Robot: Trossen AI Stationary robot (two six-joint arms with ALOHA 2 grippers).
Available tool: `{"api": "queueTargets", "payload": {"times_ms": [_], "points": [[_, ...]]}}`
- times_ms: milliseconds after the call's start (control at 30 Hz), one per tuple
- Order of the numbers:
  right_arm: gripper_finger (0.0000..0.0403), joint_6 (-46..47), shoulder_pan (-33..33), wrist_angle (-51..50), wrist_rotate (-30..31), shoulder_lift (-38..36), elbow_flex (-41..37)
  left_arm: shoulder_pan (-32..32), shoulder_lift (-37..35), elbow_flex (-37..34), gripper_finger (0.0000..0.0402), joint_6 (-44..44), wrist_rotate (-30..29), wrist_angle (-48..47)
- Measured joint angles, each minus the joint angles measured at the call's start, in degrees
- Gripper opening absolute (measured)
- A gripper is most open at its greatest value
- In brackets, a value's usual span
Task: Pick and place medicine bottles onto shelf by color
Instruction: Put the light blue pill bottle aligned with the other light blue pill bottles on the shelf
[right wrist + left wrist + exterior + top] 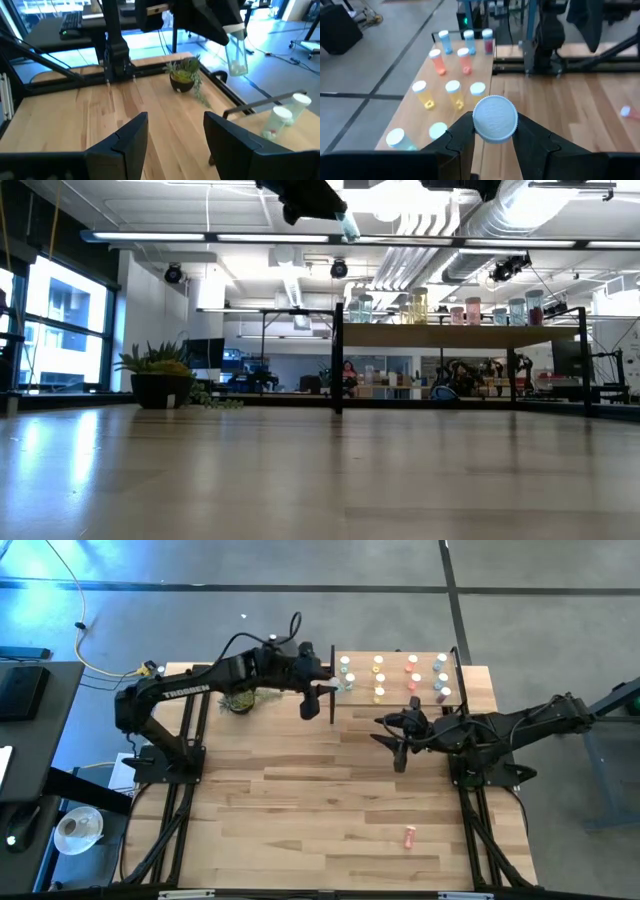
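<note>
From above, the left claw (pixel 335 688) hangs at the shelf's (pixel 470 680) near-left end, pinching a small bottle (pixel 346 686); light, stiff and likely slick, it is best gripped just under the cap. Its wrist view shows the fingers (pixel 462 137) clamped below the white cap (pixel 494 119). In the right wrist view the right claw (pixel 175 132) is spread and empty over the desk (pixel 125 107).

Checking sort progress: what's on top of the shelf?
On the shelf: ten standing medicine bottles in colour rows. The left gripper holds an eleventh above its near end, covering part of the board.
</note>
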Motion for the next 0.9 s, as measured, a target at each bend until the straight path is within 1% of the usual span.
{"api": "queueTargets", "payload": {"times_ms": [133,567,700,900], "points": [[0.0184,1.3,0.0,-2.6,0.0,0.0,0.0,0.5,3.1,3.4,0.0108,2.7,0.3,-1.9],[0.0184,1.3,0.0,-5.2,0.0,0.0,0.0,0.5,16.1,12.9,0.0108,4.2,0.9,-9.9],[0.0184,1.3,0.0,-5.6,0.0,0.0,0.0,0.5,18.4,13.7,0.0108,4.3,0.8,-10.9],[0.0184,1.3,0.0,-5.7,0.0,0.0,0.0,1.2,19.3,13.8,0.0108,5.0,0.3,-10.9]]}}
